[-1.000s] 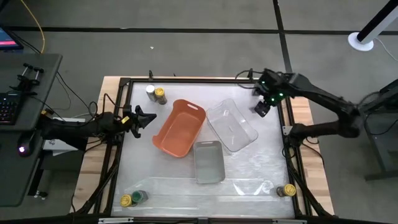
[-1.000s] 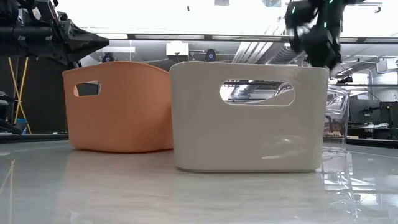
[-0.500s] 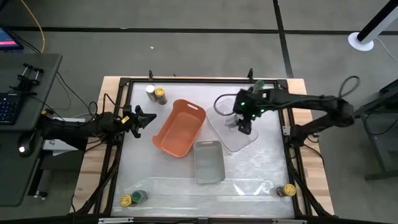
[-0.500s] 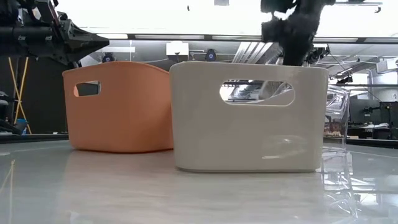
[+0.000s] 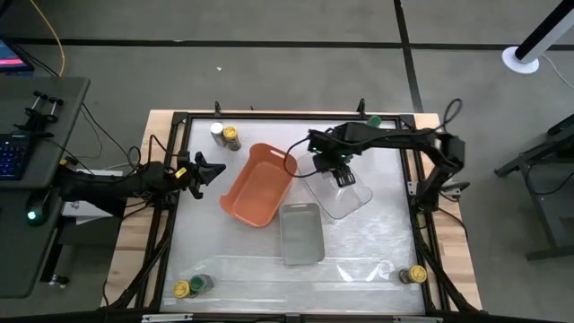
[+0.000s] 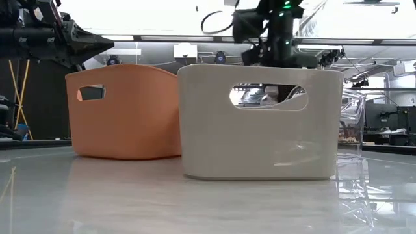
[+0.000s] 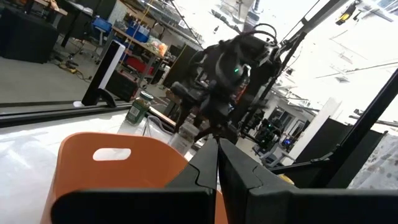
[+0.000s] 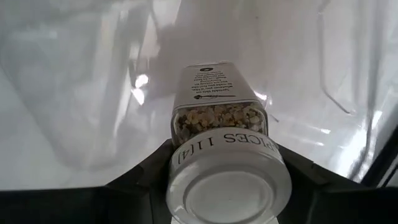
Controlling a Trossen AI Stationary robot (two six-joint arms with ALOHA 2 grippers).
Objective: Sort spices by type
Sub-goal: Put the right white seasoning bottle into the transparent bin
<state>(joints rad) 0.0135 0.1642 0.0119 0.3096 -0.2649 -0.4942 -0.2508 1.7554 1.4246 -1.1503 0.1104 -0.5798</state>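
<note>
My right gripper [image 5: 339,170] is over the clear tray [image 5: 354,199] and is shut on a spice jar [image 8: 217,106] with a white lid and pale grains inside. My left gripper [image 5: 208,170] waits shut at the table's left edge, beside the orange tray [image 5: 260,184]. Two jars [image 5: 224,135] stand at the far left, two jars [image 5: 190,286] at the near left, one jar [image 5: 414,274] at the near right, and a green-lidded jar [image 5: 372,119] at the far edge. The grey tray [image 5: 301,233] stands nearer than the others. My right gripper holds the jar by its white lid [image 8: 227,177], pinched between the two fingers [image 8: 140,177], one on each side. The fingers come from above, pointing down. The glass body [image 8: 216,93] points away below them, over the clear tray's floor; whether its base touches the tray I cannot tell.
The three trays sit close together in the table's middle. The black frame rail [image 5: 184,224] runs around the table's edges. Open surface lies along the near side and between the clear tray and the right edge.
My right gripper has carried the jar from the far right corner toward the table's left and a little nearer, and now stands over the clear tray's far left part. The arm has stretched out along the far side. My left arm has kept still.
</note>
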